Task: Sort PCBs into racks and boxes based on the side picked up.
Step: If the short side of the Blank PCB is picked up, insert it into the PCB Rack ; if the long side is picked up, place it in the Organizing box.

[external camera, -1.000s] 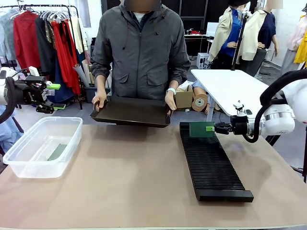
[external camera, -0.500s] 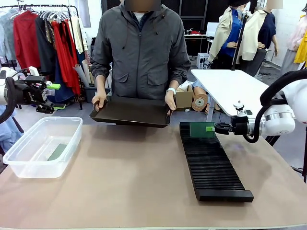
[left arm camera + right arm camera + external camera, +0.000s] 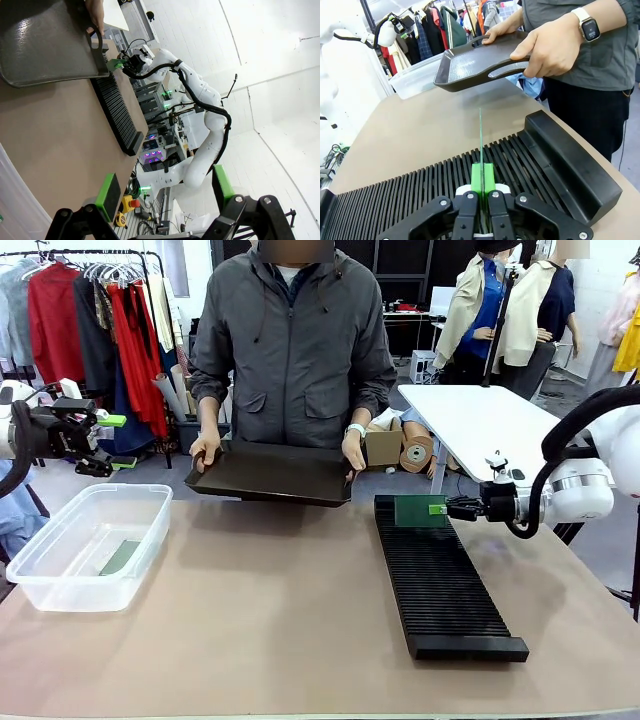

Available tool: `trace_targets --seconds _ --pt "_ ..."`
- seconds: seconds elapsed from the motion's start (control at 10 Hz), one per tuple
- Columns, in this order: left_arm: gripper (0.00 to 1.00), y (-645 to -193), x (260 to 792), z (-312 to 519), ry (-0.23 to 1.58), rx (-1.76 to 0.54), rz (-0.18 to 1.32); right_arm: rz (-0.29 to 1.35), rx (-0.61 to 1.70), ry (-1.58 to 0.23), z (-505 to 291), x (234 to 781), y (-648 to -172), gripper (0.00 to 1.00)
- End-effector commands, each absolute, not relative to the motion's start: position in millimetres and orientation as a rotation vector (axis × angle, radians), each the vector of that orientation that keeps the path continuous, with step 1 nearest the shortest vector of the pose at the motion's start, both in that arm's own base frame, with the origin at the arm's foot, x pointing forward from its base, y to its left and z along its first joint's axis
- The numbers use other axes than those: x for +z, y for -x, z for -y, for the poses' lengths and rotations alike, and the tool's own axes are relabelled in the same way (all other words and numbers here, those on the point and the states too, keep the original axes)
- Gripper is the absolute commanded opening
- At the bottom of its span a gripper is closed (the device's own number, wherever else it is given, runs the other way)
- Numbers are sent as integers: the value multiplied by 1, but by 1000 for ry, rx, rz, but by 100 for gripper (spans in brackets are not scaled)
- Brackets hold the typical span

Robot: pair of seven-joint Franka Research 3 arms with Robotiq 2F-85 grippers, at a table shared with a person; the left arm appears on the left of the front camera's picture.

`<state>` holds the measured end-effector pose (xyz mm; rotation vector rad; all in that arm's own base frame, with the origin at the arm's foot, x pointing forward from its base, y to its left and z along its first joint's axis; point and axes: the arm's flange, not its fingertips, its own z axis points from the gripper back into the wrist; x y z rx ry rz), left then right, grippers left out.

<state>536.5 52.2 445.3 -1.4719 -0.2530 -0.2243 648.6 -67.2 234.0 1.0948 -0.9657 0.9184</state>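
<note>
Right now the right gripper (image 3: 481, 192) has its jaws closed on the edge of a circuit board (image 3: 419, 510), held on edge at the far end of the ribbed rack (image 3: 440, 580). Judging by this, the step in hand is seating the board into a slot. Seen from the wrist, the board (image 3: 480, 137) runs as a thin green line straight ahead of the jaws, roughly parallel to the ribs below them (good, since any twist would jam it across two slots). Whether its lower edge is already inside a slot I cannot tell. To do it well, keep the board upright and in line with one groove, lower it straight, and part the jaws only once it stands by itself.

Beyond the board's far tip, the person's hand (image 3: 550, 47) holds a black tray (image 3: 475, 62) clear of the surface, so pull back low and away from it.

The left gripper (image 3: 165, 192) hangs with jaws wide apart and nothing between them, above the clear tub (image 3: 85, 545), where another board (image 3: 120, 557) lies flat.
</note>
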Motion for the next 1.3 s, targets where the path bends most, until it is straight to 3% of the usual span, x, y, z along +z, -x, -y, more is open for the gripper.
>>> trace_targets --seconds 0.0,0.6,1.2 --pt "96 -534 448 -52 1462 -227 255 939 935 -1099 65 236 -658 0" --pt "96 -534 448 -52 1462 -227 255 917 920 -1040 63 227 -673 0" --pt "96 -534 448 -52 1462 -227 255 954 957 -1105 79 208 -690 0"
